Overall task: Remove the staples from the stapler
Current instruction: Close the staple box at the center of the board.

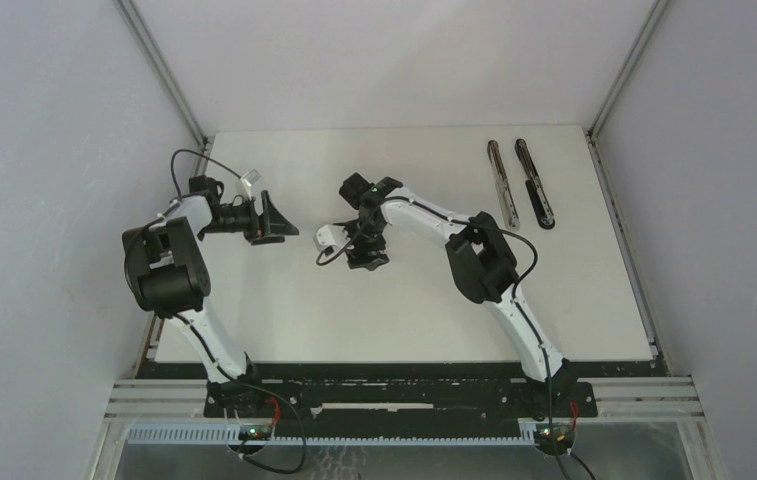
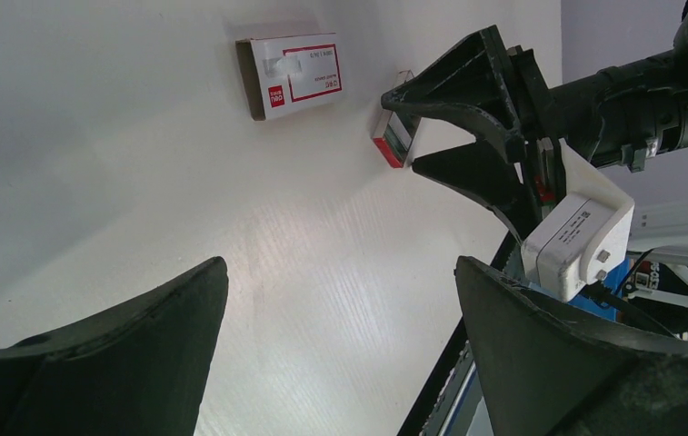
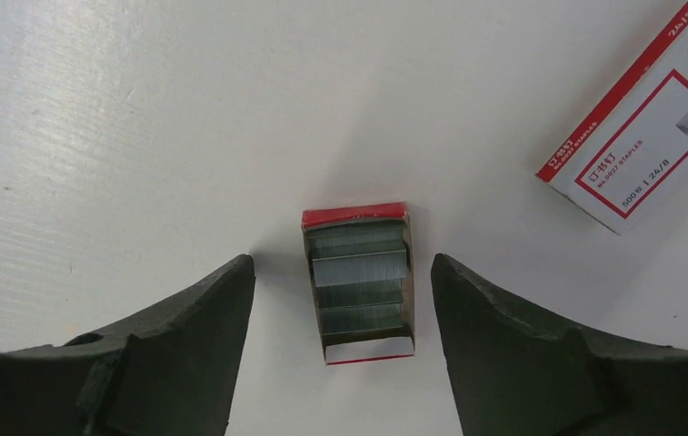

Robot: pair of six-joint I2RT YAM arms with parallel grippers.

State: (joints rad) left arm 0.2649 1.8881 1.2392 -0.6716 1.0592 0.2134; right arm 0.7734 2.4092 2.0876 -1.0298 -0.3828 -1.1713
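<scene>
At the left of the table [image 1: 404,320], the left gripper [image 2: 340,272] was held above the surface and pointed to the right. Its two dark fingers [image 2: 122,354] were spread wide, with nothing between them.

Near the middle of the table, the right gripper [image 3: 342,259] pointed straight down, its jaws also spread apart. A small cardboard tray [image 3: 355,216] with a red end lay flat on the table between them, with a clear gap between it and each finger. Whether the fingertips reached the table could not be told. The staples [image 3: 359,268] lay in this tray as silvery-grey strips packed side by side, some sitting a little higher than others. Neither gripper touched them.

A flat white-and-red box [image 3: 635,136] lay on the table near the tray but apart from it. Its printed face was up and it sat at an angle to the tray. In the overhead view the right arm hid both tray and box.

At the far right of the table, well apart from both grippers, lay the stapler [image 1: 534,185]. It showed as two long narrow parts side by side, one silvery and one darker. Whether the two parts were joined could not be made out.
</scene>
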